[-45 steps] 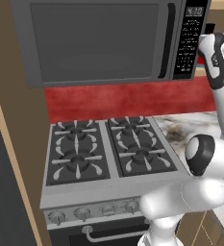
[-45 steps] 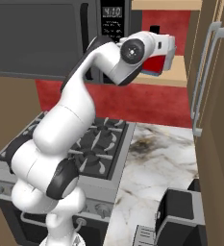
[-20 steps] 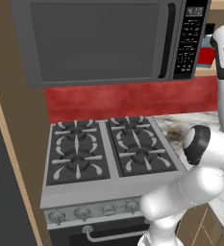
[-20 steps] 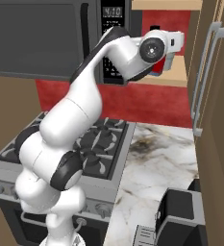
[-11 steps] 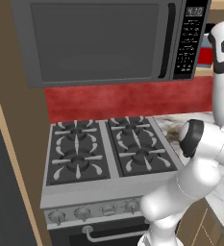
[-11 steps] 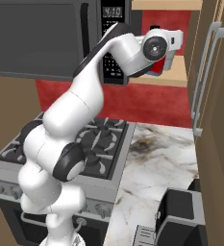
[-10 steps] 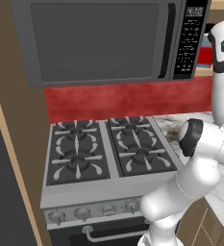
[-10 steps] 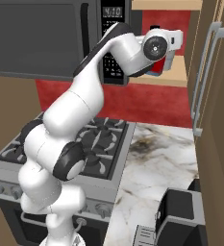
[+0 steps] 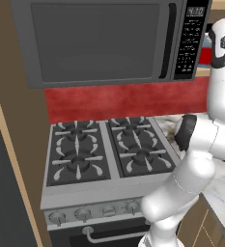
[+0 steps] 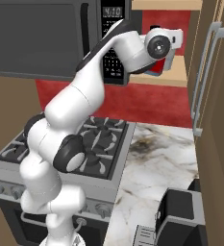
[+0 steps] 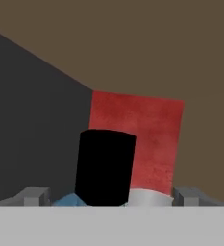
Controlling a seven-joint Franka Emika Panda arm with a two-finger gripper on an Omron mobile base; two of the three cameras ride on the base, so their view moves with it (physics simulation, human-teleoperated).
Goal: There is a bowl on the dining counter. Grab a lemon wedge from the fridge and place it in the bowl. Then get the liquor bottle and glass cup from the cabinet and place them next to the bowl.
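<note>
The liquor bottle stands right in front of the hand camera, with its black cap up and a strip of blue label low down. My gripper is open, one fingertip on each side of the bottle. To the bottle's right lies a pale grey shape that looks like the glass cup. From the right base view, my gripper is inside the tan wood cabinet, with the bottle's red body showing under the hand. A bit of the bottle also peeks out beside the wrist.
The dark grey microwave hangs just left of the cabinet, above a gas stove. A marbled counter lies right of the stove, with a dark appliance at its near end. Long vertical bar handles stand at the right.
Over the last two seconds the hand rose and reached right, into the cabinet towards the bottle. In the last half second it has barely moved.
</note>
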